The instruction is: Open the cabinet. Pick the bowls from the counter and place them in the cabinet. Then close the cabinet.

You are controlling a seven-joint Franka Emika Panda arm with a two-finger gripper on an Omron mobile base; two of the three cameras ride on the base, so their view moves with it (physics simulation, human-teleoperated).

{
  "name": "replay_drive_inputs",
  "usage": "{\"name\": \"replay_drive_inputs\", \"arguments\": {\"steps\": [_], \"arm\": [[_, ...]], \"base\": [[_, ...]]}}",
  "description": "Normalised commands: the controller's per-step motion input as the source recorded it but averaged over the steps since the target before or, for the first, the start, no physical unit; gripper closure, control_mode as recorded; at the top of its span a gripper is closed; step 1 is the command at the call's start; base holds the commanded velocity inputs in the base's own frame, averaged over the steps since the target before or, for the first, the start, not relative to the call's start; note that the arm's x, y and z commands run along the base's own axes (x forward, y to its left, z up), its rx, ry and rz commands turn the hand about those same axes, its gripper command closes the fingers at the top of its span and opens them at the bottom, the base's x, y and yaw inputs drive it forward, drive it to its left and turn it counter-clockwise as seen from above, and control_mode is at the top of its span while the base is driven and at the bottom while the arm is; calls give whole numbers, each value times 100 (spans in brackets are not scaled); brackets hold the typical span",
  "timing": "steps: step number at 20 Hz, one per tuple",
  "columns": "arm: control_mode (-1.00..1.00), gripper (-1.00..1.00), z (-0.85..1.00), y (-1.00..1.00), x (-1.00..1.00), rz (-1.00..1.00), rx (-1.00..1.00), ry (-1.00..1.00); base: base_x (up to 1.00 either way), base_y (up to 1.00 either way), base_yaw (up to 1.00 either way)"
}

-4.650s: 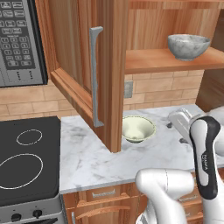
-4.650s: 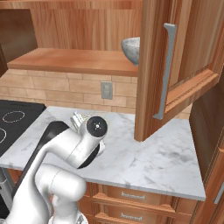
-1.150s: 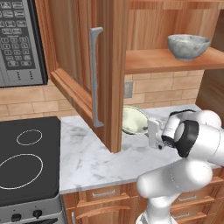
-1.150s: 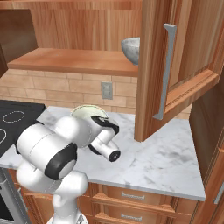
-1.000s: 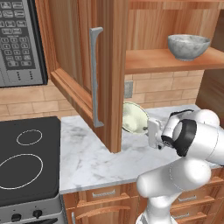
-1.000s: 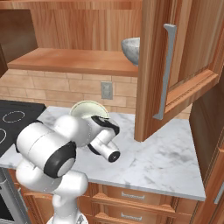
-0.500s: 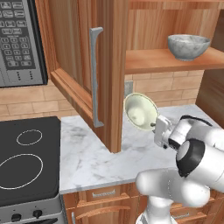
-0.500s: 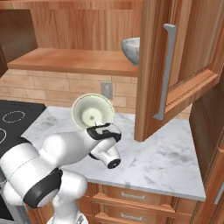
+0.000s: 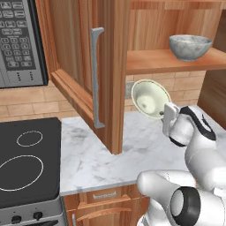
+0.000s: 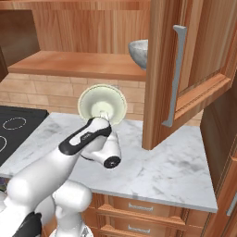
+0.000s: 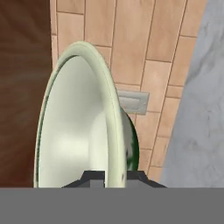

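Cream-green bowl (image 9: 151, 99) tipped on edge, rim pinched in the gripper (image 11: 114, 176).

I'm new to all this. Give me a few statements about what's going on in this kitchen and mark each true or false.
1. The gripper is shut on the rim of the green bowl. True.
2. The green bowl sits flat on the counter. False: it is lifted clear of the counter and tipped on its side.
3. The speckled bowl is on the cabinet shelf. True.
4. The cabinet door is closed. False: it stands swung open, its handle facing out.
5. The green bowl is already on the shelf. False: it hangs below the shelf, in front of the tiled wall.
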Motion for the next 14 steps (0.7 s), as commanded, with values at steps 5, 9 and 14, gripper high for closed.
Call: {"name": "replay_drive_inputs", "arguments": {"steps": [5,9,14], "arm": [[-100,100,45,-46,-51,-23,5,14],[-100,100,41,-60,-98,-19,12,4],[-100,100,28,-56,-100,-17,10,3]], "base": [[0,0,0],[0,0,0],[0,0,0]]}}
